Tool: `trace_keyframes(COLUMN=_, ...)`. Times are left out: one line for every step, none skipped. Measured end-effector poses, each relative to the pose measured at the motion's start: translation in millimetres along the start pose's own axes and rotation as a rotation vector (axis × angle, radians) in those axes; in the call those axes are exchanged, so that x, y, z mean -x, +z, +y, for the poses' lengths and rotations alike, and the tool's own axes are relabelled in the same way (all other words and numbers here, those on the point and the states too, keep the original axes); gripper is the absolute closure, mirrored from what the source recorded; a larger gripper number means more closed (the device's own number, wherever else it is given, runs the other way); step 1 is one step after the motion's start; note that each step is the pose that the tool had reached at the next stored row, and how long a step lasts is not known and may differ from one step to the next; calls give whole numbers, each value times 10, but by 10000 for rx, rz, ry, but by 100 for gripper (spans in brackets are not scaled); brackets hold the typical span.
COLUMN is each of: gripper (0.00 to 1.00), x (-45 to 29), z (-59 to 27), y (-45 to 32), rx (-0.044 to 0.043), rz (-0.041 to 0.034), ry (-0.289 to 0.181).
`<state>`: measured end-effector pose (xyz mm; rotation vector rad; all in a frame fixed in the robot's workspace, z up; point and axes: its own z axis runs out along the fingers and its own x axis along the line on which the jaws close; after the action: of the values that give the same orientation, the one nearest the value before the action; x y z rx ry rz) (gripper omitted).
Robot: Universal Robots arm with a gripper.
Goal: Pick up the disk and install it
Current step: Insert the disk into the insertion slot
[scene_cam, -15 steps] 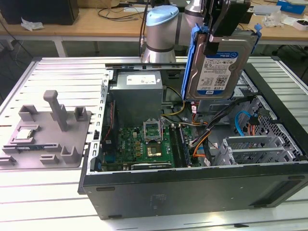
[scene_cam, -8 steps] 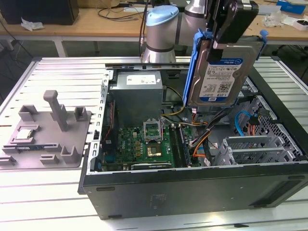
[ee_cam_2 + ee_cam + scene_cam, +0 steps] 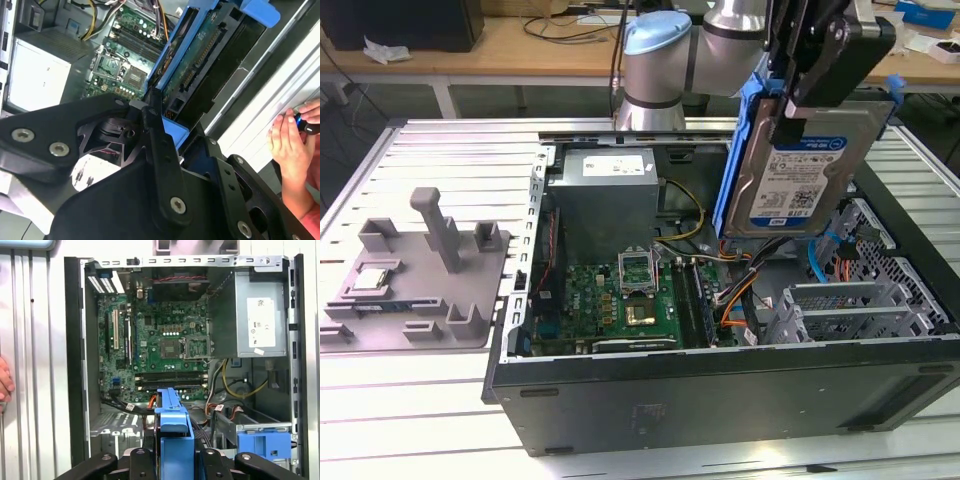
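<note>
Above metal case, fingers gripping blue-framed disk

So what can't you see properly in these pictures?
- Exterior view: part of the disk's top edge is behind the gripper that clamps it. The disk hides the part of the computer case behind it.
- First wrist view: the disk is edge-on, so its label is out of sight. A hand is cut off by the picture edge.
- Second wrist view: the dark thing in the hand is too small to tell.

The disk is hanging above the case sitting on the desk, the fixture lying at the exterior view's left.
</note>
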<state>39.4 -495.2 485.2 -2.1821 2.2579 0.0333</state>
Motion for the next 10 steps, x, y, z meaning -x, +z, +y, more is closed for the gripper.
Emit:
trace_keyframes(gripper=63, x=-34, z=-5, y=0, rx=-1, rz=-2, ry=-1)
trace_keyframes(gripper=63, x=-64, z=-6, y=0, rx=-1, rz=-3, ry=0)
trace_keyframes(gripper=63, x=-109, z=-10, y=-1, rx=-1, rz=-1, ry=-1)
trace_keyframes(gripper=63, x=-133, z=-15, y=-2, rx=-1, rz=-1, ry=-1)
trace_keyframes(gripper=63, x=-161, z=-31, y=-2, rx=0, rz=-2, ry=-3)
trace_keyframes(gripper=63, x=-182, z=-58, y=-3, rx=-1, rz=-2, ry=-5)
trace_keyframes(gripper=63, x=-204, z=-100, y=-4, rx=0, rz=-1, ry=-9)
trace_keyframes(gripper=63, x=-215, z=-123, y=-5, rx=0, rz=0, ry=-11)
trace_keyframes(gripper=63, x=-223, z=-139, y=-4, rx=-1, rz=-2, ry=-13)
trace_keyframes(gripper=63, x=-245, z=-190, y=-6, rx=0, rz=-1, ry=-20)
